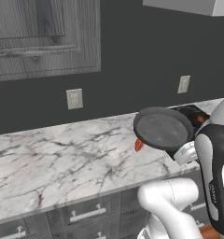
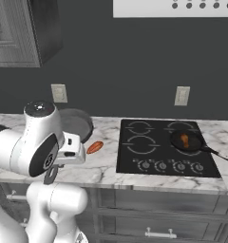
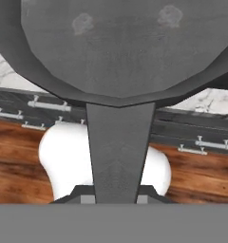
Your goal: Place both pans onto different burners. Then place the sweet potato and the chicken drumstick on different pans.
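Clamped on the long handle of the grey pan (image 3: 118,52), my claw (image 3: 117,199) holds it at centre frame, handle running straight down toward me, bowl at the top. Beside its rim lies the sweet potato (image 2: 94,147); right of that, the black pan (image 2: 187,141) sits on the cooktop (image 2: 135,159) holding the drumstick (image 2: 184,140).

The dull grey pan (image 1: 161,127) is lifted above the marble counter, roughly level, its long grey handle (image 3: 118,147) pointing back toward the arm. The orange-red sweet potato (image 2: 94,147) lies on the counter just beside it, left of the cooktop. The near-black pan (image 2: 187,141) sits on the front right burner (image 2: 185,142), holding the golden-brown chicken drumstick (image 2: 184,140); its thin handle points right.
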### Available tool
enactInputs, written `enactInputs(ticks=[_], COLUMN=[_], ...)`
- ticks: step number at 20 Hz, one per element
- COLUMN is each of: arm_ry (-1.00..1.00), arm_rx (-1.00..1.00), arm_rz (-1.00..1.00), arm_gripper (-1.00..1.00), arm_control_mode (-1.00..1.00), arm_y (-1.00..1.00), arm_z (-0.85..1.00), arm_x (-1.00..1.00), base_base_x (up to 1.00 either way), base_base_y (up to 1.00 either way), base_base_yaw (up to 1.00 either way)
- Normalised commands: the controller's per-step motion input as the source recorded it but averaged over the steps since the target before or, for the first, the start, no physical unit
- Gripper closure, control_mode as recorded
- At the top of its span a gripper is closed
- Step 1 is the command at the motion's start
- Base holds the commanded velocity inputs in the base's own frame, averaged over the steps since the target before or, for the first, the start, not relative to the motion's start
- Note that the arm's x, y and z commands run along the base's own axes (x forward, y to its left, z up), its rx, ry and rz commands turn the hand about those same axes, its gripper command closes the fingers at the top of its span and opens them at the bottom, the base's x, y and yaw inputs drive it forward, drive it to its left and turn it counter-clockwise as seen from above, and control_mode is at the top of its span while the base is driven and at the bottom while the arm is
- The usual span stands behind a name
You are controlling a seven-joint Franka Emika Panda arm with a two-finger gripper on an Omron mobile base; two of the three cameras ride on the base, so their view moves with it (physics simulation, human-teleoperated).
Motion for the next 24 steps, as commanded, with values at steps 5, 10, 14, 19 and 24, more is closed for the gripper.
enactInputs(ticks=[5, 10, 14, 19, 24], arm_ry=[0.0, 0.0, 0.0, 0.0, 0.0], arm_rx=[0.0, 0.0, 0.0, 0.0, 0.0], arm_rz=[0.02, 0.0, 0.0, 0.0, 0.0], arm_gripper=[1.0, 1.0, 1.0, 1.0, 1.0], arm_control_mode=[1.0, 1.0, 1.0, 1.0, 1.0], arm_y=[0.0, 0.0, 0.0, 0.0, 0.0], arm_z=[0.0, 0.0, 0.0, 0.0, 0.0], arm_x=[-0.1, 0.0, 0.0, 0.0, 0.0], base_base_x=[-0.12, -0.02, 0.0, 0.0, 0.23], base_base_y=[-0.05, -0.36, -0.71, -0.78, -0.33], base_base_yaw=[0.02, 0.01, 0.01, 0.0, 0.0])
